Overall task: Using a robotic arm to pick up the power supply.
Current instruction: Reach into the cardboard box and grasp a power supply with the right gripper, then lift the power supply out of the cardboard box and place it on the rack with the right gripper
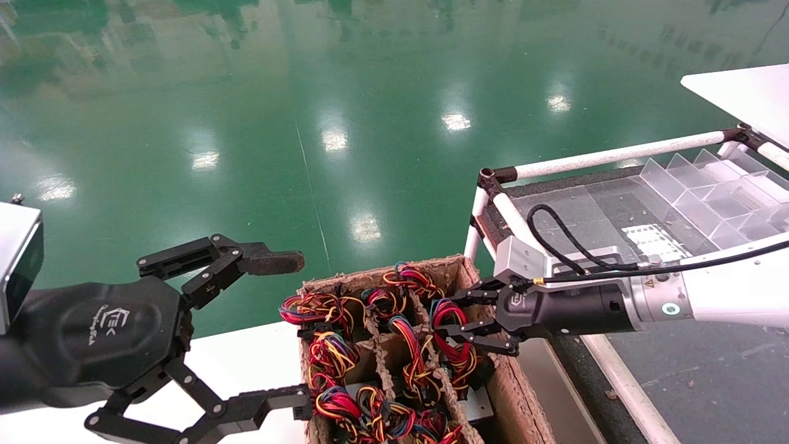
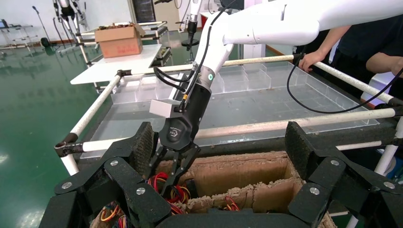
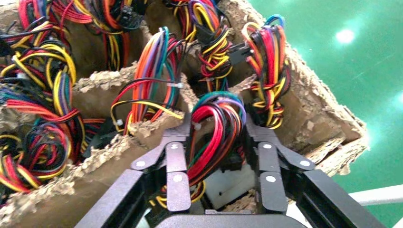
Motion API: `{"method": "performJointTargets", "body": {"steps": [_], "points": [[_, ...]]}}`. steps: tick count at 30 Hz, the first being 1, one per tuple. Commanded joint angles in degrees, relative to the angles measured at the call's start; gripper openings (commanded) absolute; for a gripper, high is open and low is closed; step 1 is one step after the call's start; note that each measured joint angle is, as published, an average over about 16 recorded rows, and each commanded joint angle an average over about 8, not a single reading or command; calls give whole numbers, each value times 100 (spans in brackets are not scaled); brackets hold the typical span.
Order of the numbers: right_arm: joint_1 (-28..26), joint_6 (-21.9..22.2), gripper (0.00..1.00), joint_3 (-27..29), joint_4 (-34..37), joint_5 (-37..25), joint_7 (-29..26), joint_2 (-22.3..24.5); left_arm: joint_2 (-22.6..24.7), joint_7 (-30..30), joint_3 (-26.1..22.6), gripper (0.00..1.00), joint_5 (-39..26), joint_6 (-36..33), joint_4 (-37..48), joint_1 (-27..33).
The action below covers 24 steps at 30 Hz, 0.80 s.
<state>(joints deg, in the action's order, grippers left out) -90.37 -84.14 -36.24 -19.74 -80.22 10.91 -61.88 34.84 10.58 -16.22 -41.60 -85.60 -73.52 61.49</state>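
**Right gripper's fingers straddle a wire loop in the cardboard crate**

The fingers (image 3: 177,164) of the right gripper (image 3: 218,152) stand apart, one on each side of a looped bundle of red, black, green and blue wires that rises between them. Whether the pads are pressing on the loop cannot be told; no squeeze on the wires is visible. That loop belongs to the power supply (image 3: 216,133), which sits low in a compartment along the crate's right-hand side; a bit of pale metal casing shows beneath the wires in the right wrist view.

In the head view the right gripper (image 1: 474,320) reaches in over the crate's right wall, its black cylindrical wrist, silver collar and white tubular arm running off to the right, with a black cable looping above a small silver box on the wrist.

The cardboard crate (image 1: 521,394) is split by ragged dividers into cells, each holding a similar unit with its own coloured wire bundle (image 1: 333,354).

The left gripper (image 1: 290,327) hangs to the left of the crate, its fingers spread wide, holding nothing; the lower fingertip is close to the crate's left wall, above a white tabletop (image 1: 246,364).

To the right stands a white-tube rack (image 1: 610,157) carrying clear plastic bins. The floor (image 1: 345,92) is glossy green.
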Motion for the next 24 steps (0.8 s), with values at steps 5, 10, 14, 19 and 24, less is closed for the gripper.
{"method": "performJointTargets", "body": {"steps": [5, 10, 14, 19, 24], "points": [[-58, -48, 0, -8, 223, -8, 135, -35, -1, -1, -2, 100, 2, 1, 0, 1], [-91, -23, 0, 24, 362, 31, 236, -52, -2, -2, -4, 100, 3, 2, 0, 1], [-77, -5, 0, 101, 432, 139, 334, -29, -3, -3, -6, 100, 4, 3, 0, 1], [-35, -62, 0, 285, 431, 411, 442, 74, -3, -4, -8, 100, 6, 4, 0, 2], [-32, -194, 0, 495, 306, 723, 454, 247, -4, -5, -10, 100, 7, 4, 0, 2]]}}
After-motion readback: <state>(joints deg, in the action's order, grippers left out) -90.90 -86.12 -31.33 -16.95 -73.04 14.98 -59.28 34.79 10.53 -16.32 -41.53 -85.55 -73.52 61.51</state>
